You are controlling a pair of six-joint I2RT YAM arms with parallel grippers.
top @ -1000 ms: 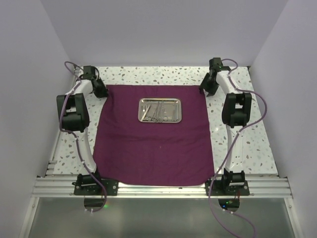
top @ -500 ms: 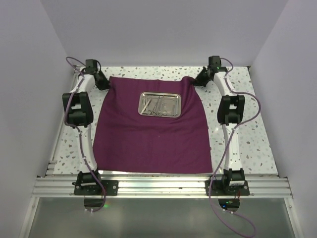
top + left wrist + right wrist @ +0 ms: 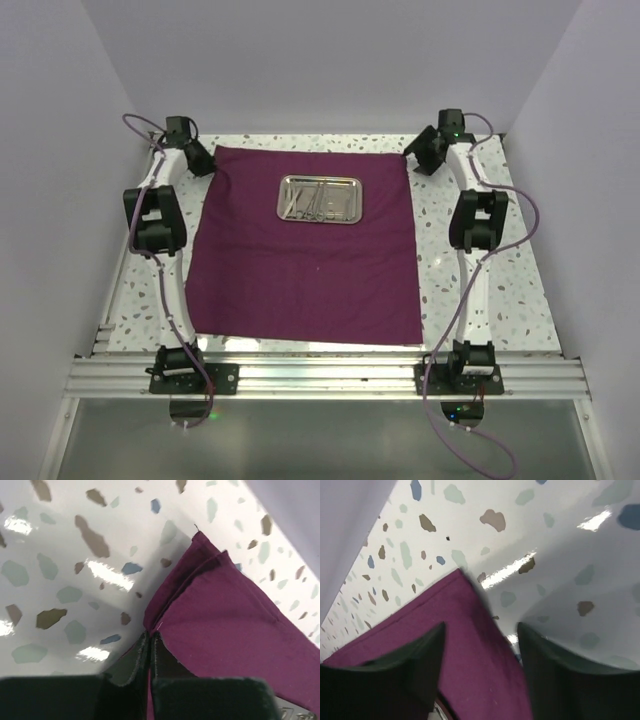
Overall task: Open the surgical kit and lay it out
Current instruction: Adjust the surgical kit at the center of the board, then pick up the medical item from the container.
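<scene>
Cloth wrap (image 3: 300, 260): since half a second ago you've drawn it flat; the bunched far-right corner now lies smooth on the table (image 3: 480, 270).
Tray (image 3: 320, 198): on the cloth's far middle, with slim steel instruments (image 3: 312, 203) inside.
Left gripper (image 3: 205, 162): at the far-left corner. Only your wrist view shows the fingers pressed together on folded cloth.
Right gripper (image 3: 415, 158): at the far-right corner. Your wrist view shows the fingers spread and the corner lying unpinched.
In the way: from above, the left wrist hides its own fingertips.
</scene>
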